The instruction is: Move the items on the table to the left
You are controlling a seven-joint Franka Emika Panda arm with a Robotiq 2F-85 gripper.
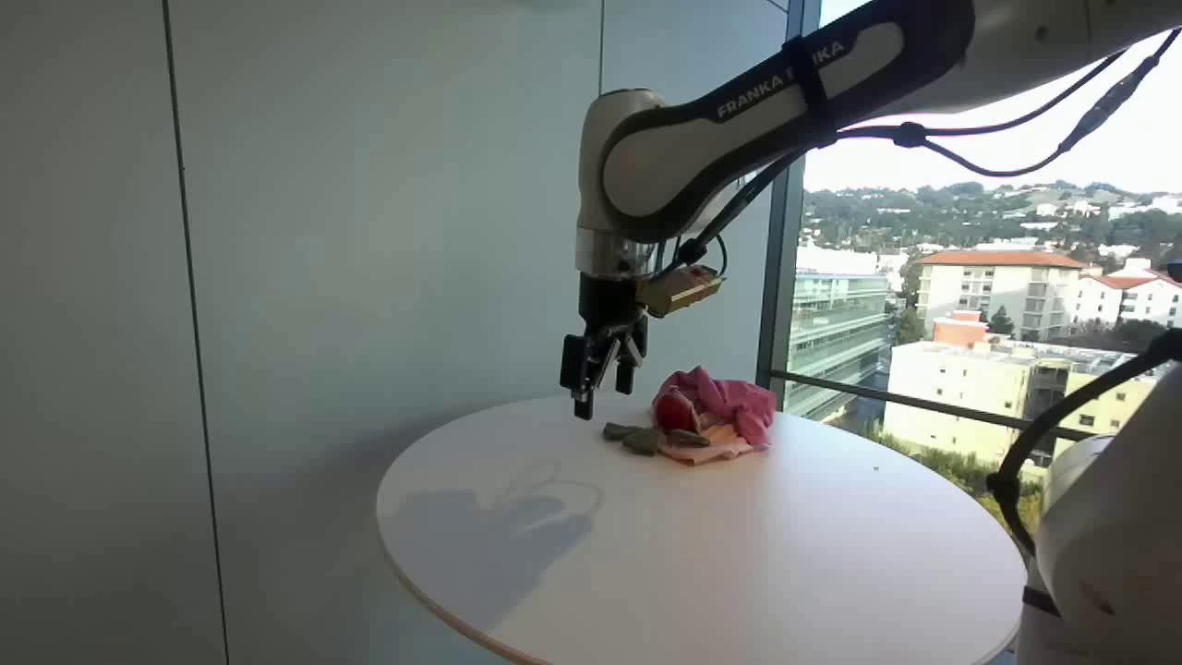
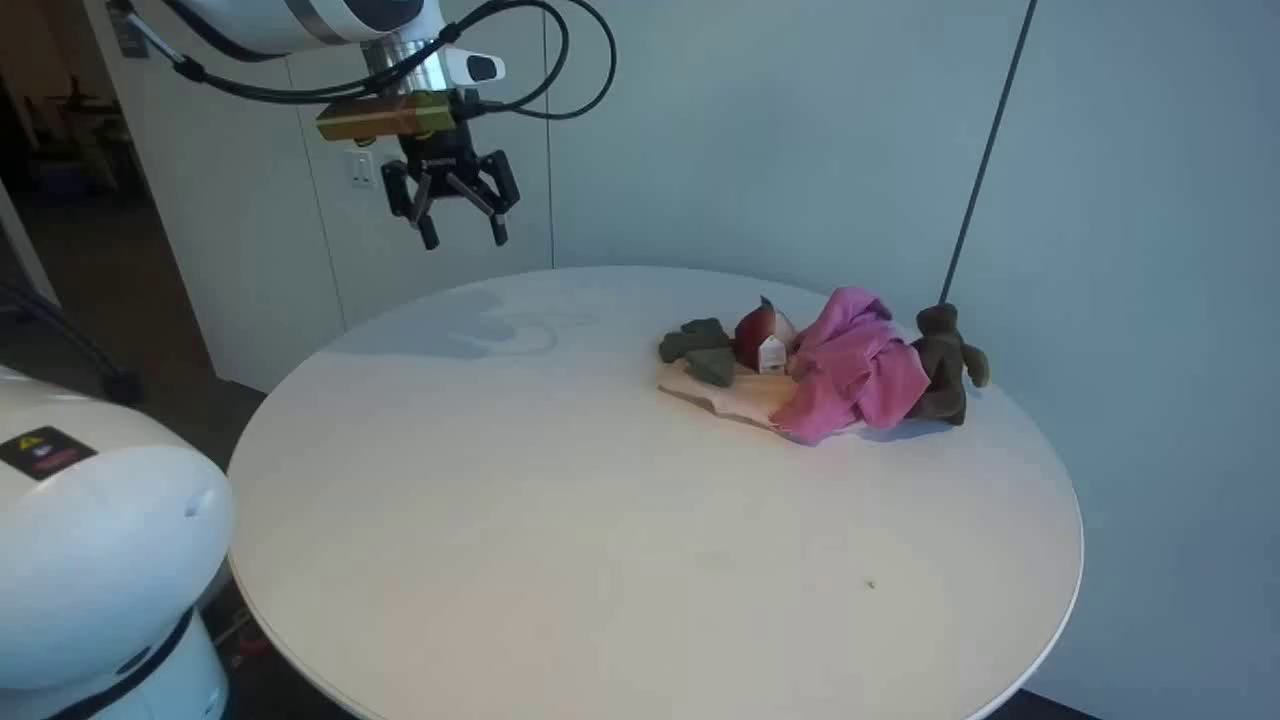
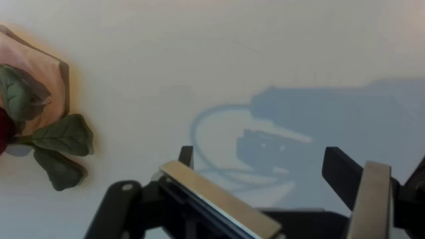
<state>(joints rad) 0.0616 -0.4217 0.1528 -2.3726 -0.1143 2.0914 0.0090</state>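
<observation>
Counter (image 2: 560, 560): round, white top, pale wood-toned rim. Bears a single cluster of soft goods towards its far side.

Peach cloth (image 2: 725, 395): one, lying low at the near side of the cluster, outer edge in straight, angled lines; carries part of the toy listed next.

Toy vegetable (image 2: 752, 340): one, fabric, dark red rounded body, white tag (image 2: 772, 354) on the near side. Green leaves (image 3: 64, 134), veins marked, mostly left of the body in both exterior views; in the wrist view one leaf lies over the peach cloth, two reach past its edge across the counter.

Pink cloth (image 2: 860, 365): one, crumpled into a raised heap, right of the toy vegetable, partly over the peach cloth.

Brown soft toy (image 2: 938, 365): one, upright, at the far right, beyond the pink cloth in an exterior view; whether the two touch cannot be told.

Claw (image 2: 465, 236): raised above the counter, left of the cluster and apart from it; fingers (image 3: 342, 177) spread wide.

Franka arm (image 1: 757, 120): white and black; shadow (image 1: 545, 526) cast on the counter at left.
</observation>
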